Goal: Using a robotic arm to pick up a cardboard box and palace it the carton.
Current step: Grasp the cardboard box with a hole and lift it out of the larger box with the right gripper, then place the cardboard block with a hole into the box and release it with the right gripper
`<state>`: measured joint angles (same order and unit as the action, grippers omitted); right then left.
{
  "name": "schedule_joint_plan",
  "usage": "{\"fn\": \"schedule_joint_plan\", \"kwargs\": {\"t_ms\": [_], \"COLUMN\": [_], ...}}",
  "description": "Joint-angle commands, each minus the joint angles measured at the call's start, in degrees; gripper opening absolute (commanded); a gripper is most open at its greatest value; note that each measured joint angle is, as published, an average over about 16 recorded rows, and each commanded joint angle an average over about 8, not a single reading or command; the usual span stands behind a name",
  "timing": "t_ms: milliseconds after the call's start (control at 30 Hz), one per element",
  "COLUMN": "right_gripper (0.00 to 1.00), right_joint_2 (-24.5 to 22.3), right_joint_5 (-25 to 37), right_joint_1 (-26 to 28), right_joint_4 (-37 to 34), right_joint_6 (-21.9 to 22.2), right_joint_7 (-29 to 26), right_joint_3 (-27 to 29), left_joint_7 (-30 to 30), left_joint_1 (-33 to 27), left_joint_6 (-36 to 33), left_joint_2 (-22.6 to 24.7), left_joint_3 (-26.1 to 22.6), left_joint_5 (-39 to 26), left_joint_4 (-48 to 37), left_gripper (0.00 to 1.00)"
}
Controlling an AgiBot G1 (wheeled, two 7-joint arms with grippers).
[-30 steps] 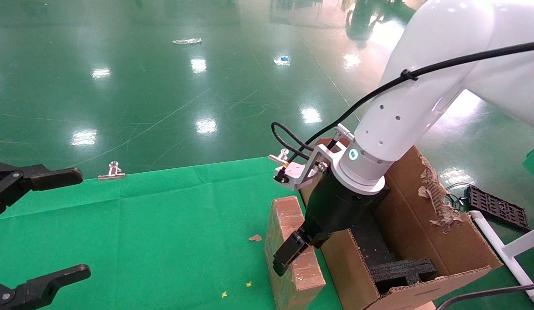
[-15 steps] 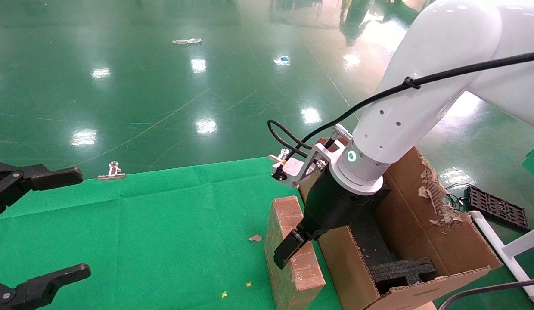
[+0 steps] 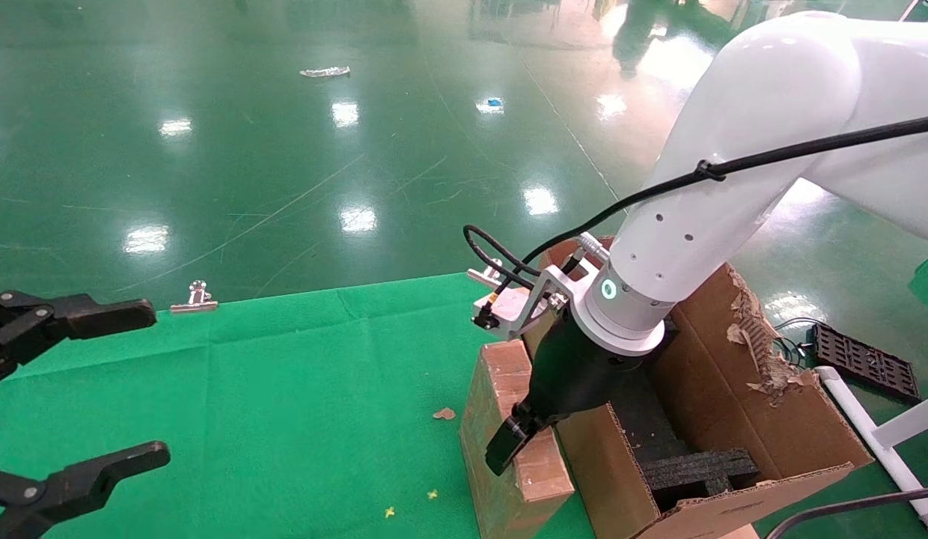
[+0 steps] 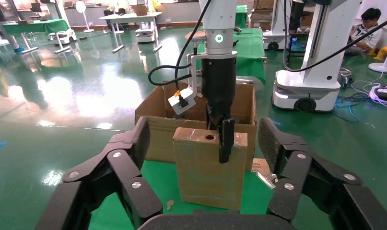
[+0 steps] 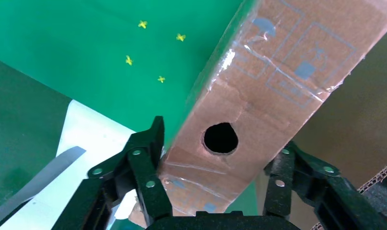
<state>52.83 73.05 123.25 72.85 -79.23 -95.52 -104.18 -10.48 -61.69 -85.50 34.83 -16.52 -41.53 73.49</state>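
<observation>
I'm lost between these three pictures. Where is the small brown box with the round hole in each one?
Head view: the cardboard box stands on the green cloth, lower centre, beside the carton, under the right tool.
Left wrist view: centre, upright, in front of the carton.
Right wrist view: the box fills the middle, between the tool's fingers.
Shared landmark: the round hole in its top.

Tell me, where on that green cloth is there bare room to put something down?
The wide green cloth between the left gripper and the cardboard box is bare, bar small scraps. It is crowded where the right gripper straddles that box beside the carton.
</observation>
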Motion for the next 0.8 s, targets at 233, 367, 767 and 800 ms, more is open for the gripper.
{"fn": "schedule_joint_plan", "kwargs": {"t_ms": [233,367,767,800], "right_gripper": [0.0,0.0,0.0,0.0], "right_joint_2": [-0.43,-1.76,-13.41,-14.43], "right_joint_5": [0.35,0.23,-2.11,-1.94], "right_joint_1": [-0.12,1.17,11.38,12.26], "right_joint_4": [-0.16,0.25,-4.32,-5.28], "right_joint_6": [0.35,1.0,4.72,4.83], "right_joint_7": [1.21,4.01,21.42,22.72], "right_joint_3": [0.04,1.14,9.71,10.23], "left_joint_7": [0.01,0.02,0.04,0.05], "left_joint_1": [-0.01,-0.01,-0.02,-0.02], "left_joint_6": [0.01,0.02,0.04,0.04], "left_joint_2": [-0.01,-0.02,-0.04,-0.04], "left_joint_3": [-0.03,-0.04,-0.09,-0.09], "left_joint_5": [0.02,0.03,0.06,0.06], "left_joint_4": [0.0,0.0,0.0,0.0], "left_gripper": [0.0,0.0,0.0,0.0]}}
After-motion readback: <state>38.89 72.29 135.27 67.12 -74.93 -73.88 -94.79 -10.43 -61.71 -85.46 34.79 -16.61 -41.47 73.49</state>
